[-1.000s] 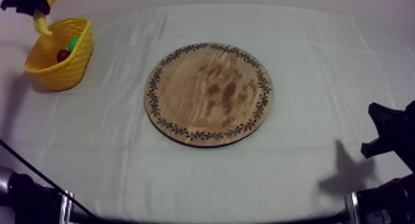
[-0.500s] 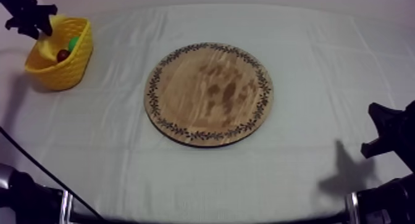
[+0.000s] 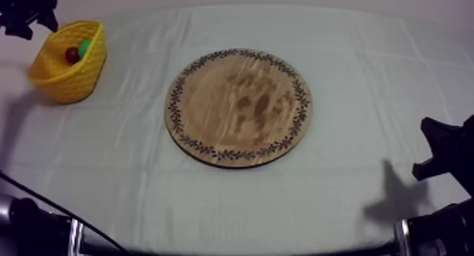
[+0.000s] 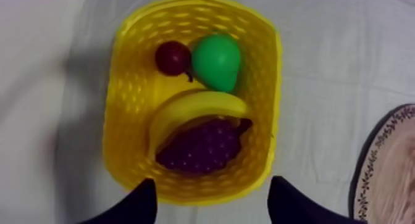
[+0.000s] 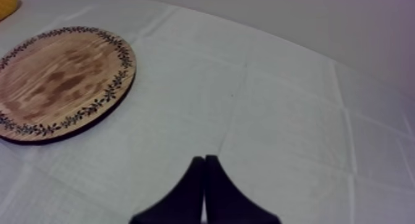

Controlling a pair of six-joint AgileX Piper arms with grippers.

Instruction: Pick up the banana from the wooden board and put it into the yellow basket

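The yellow banana (image 4: 194, 109) lies curved in the yellow basket (image 4: 123, 115), resting against a bunch of purple grapes (image 4: 204, 149). A green pear (image 4: 216, 60) and a small red fruit (image 4: 171, 57) lie beside them. My left gripper (image 4: 213, 182) hangs above the basket's near rim, open, with nothing between its fingers. In the top view the left gripper (image 3: 28, 12) is just behind and left of the basket (image 3: 70, 79). The round wooden board (image 3: 238, 107) is bare. My right gripper (image 3: 441, 149) sits low at the right, shut on nothing (image 5: 204, 160).
The wooden board (image 5: 58, 81) lies on the cloth ahead and left of the right gripper. Its patterned rim (image 4: 389, 171) shows to one side of the basket. Creased cloth stretches between basket and board.
One second ago the left gripper held the banana over the basket. It has let the banana go into the basket and moved clear. The right arm has not moved.
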